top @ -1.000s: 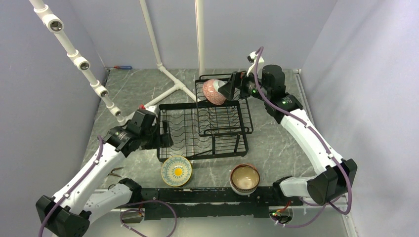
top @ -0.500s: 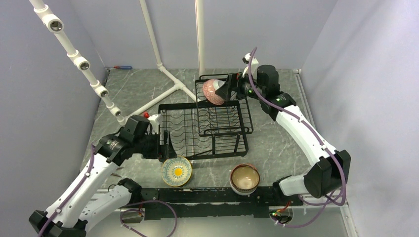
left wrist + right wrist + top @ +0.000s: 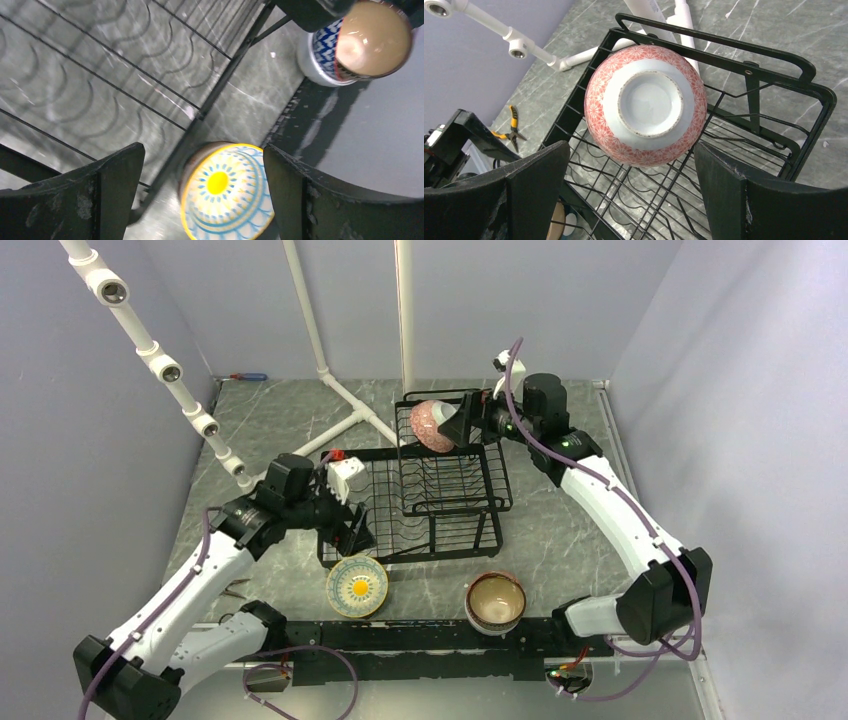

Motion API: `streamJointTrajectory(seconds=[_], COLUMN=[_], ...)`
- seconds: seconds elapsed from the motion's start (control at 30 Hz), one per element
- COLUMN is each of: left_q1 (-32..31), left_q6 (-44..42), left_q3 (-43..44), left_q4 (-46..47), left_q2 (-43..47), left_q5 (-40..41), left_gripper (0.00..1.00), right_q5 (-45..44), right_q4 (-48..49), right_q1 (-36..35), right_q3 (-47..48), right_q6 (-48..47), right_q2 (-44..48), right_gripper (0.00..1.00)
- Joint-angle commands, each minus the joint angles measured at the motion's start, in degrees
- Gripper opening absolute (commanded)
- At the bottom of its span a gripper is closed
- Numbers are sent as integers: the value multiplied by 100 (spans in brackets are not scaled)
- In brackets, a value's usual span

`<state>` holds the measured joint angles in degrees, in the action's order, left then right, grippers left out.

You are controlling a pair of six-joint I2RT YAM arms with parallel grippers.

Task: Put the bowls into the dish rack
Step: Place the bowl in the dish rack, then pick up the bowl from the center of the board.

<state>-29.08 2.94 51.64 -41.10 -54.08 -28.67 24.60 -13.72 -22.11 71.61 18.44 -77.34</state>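
Note:
A pink-patterned bowl (image 3: 430,426) (image 3: 646,105) rests upside down, tilted, in the raised basket of the black wire dish rack (image 3: 410,453) (image 3: 774,75). My right gripper (image 3: 453,423) (image 3: 631,150) stands open just to the right of the bowl, its fingers wide on either side and apart from it. A yellow-dotted bowl (image 3: 357,586) (image 3: 227,192) sits on the table in front of the dish rack's (image 3: 225,75) front-left corner. My left gripper (image 3: 352,532) (image 3: 202,165) hangs open above it, holding nothing. A brown-rimmed bowl tops a stack (image 3: 496,602) that includes a blue-patterned bowl (image 3: 325,47).
A white pipe frame (image 3: 330,390) runs behind and left of the rack. Pliers (image 3: 235,588) (image 3: 511,125) lie at the left front. A small red-and-blue tool (image 3: 248,376) lies at the back left. Walls close in on three sides.
My left arm swung right from beside the rack to over its front-left corner, and its gripper now points down at the yellow-dotted bowl. The right arm and pink bowl hardly moved.

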Motion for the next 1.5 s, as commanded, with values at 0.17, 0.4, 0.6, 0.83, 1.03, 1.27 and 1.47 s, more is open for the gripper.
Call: streamJointTrajectory(seconds=[0.17, 0.4, 0.6, 0.83, 1.03, 1.27, 1.47], left_q1=[-18, -19, -19, -60, -190, -379, -484], left_q6=[-3718, -4738, -4995, -5228, -5332, -5324, -5383], left_q3=[-860, -895, -758, -870, -869, -822, -827], left_q4=[866, 570, 201, 16, -62, -99, -107], left_q2=[352, 279, 7, 17, -275, -532, -569], left_q5=[-436, -871, -861, -1139, -1037, -694, -631], left_gripper=[94, 86, 80, 78, 59, 54, 34], right_q5=[3, 5, 13, -22, -40, -23, -21], right_q4=[40, 36, 87, 107, 147, 176, 168], right_q1=[65, 82, 91, 123, 161, 167, 185], right_q3=[-24, -43, -94, -145, -199, -256, -304], right_q6=[-127, -108, -51, -44, -9, 20, 23], right_q2=[286, 229, 206, 261, 296, 328, 359], right_gripper=[99, 99, 99, 99, 99, 99, 99])
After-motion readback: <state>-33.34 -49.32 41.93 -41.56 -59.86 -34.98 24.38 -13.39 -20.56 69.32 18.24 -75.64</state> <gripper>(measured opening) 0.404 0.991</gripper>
